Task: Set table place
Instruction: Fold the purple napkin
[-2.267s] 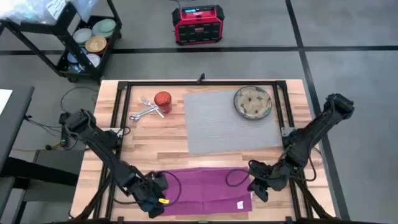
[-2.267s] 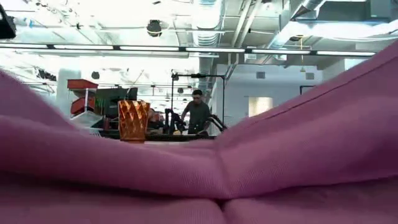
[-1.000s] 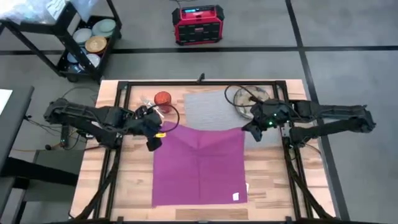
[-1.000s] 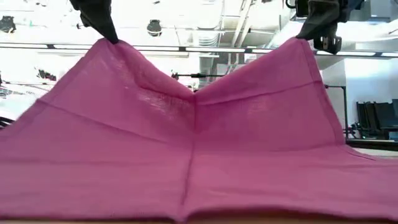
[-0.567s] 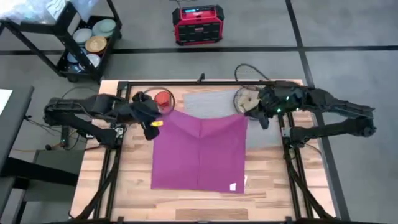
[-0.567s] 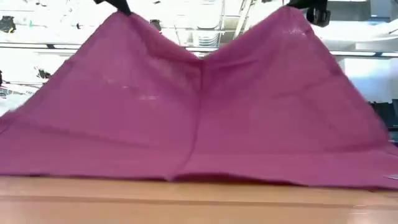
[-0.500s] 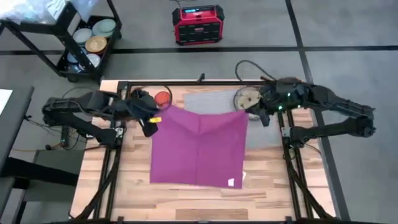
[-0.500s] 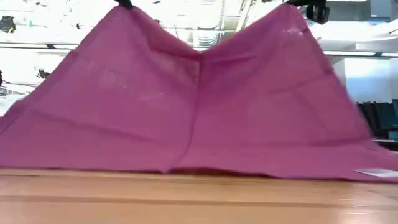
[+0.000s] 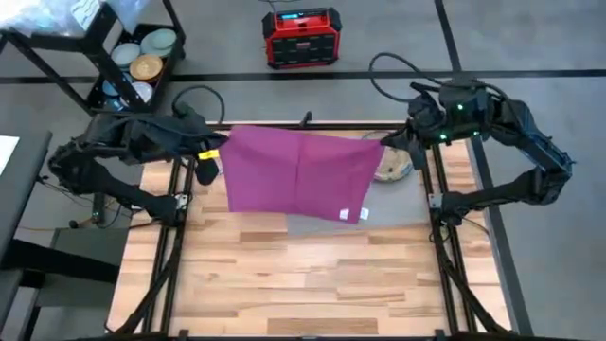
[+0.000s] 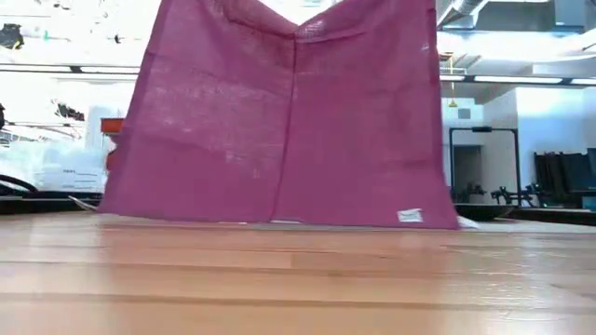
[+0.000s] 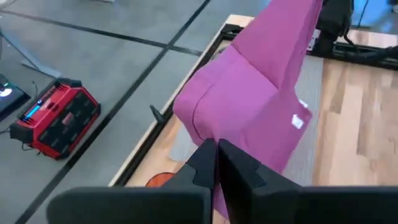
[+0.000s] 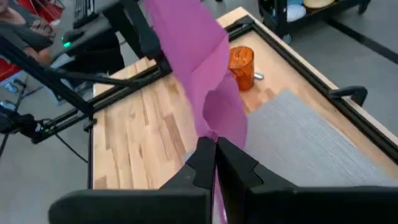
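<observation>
Napkin (image 9: pixel 298 173) now hangs lifted over the mat (image 9: pixel 398 204), corners pinched by left gripper (image 9: pixel 220 152) and right gripper (image 9: pixel 383 142), ready for folding.

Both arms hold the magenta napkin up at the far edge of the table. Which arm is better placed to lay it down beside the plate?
Probably the right. Its pincer grips the napkin corner right next to the plate; the left pincer holds the opposite corner, away from it.

Light plank table (image 9: pixel 312 275) carries the grey mat (image 12: pixel 311 134) at its far end, orange cup (image 12: pixel 241 66) just beside the mat.
</observation>
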Controlling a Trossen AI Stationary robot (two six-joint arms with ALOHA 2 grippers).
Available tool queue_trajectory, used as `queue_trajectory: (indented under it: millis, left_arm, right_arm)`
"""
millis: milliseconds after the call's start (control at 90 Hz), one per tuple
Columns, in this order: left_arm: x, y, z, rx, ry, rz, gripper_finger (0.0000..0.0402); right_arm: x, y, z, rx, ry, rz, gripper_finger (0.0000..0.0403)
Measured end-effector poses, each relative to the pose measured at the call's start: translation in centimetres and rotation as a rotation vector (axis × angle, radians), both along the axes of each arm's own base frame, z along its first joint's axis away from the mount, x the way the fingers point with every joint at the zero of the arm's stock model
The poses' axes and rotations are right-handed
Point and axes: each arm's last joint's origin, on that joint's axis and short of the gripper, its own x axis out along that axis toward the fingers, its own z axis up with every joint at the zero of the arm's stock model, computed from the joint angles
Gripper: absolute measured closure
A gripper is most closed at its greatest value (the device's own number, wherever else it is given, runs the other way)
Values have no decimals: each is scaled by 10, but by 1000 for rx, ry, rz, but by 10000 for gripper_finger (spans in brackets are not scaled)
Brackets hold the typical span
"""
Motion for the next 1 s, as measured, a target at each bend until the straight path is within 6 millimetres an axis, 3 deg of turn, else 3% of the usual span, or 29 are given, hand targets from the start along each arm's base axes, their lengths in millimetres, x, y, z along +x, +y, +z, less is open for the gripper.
queue_trajectory:
  millis: [178,378,700,1000]
  left_arm:
    - [6,-10,-8,-53,50,-14,401]
    - [27,-40,-28,-112,196,-73,401]
    - [42,-107,-47,-217,217,-162,401]
    - [37,-188,-78,-334,261,-163,401]
  right_arm:
    - [10,8,-4,15,35,65,403]
    - [25,35,-15,40,98,154,403]
    - [30,92,-35,104,163,239,403]
    - [27,156,-77,190,241,292,403]
